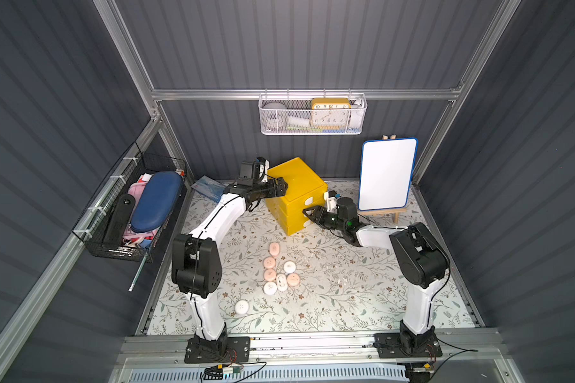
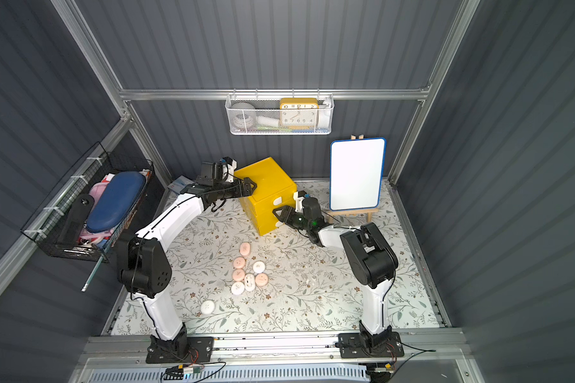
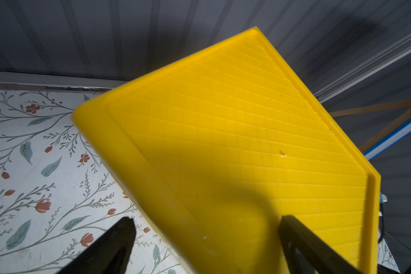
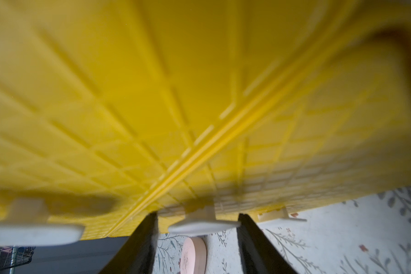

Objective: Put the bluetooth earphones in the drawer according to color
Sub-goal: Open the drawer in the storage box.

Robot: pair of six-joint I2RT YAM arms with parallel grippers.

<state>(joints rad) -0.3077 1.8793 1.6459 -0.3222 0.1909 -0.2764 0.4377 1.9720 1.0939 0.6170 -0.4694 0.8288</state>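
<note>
Drawer (image 1: 296,185): yellow three-tier cabinet, stands toward the back of the counter (image 1: 346,282), turned so one corner faces the arms. The fronts look flush in both top views.

Left claw (image 1: 279,188): hangs just over the cabinet's top, near its left corner. Fingers spread wide and holding nothing. In the left wrist view one finger is over the floral counter, the other over the ribbed yellow lid.

Right claw (image 1: 307,215): at the drawer fronts, level with the middle tier. Half-spread, straddling the middle white tab handle (image 4: 203,224) — one finger at the tab's end, a thin gap showing at the other. Not yet pinched.

Earphones on the counter, well in front of the cabinet: four pink ones (image 1: 269,263) and three white ones (image 1: 281,282) in a loose cluster between the arms. A fourth white one (image 1: 241,306) lies apart, near the left arm's base. One pink case also shows under the right claw in the right wrist view.
</note>
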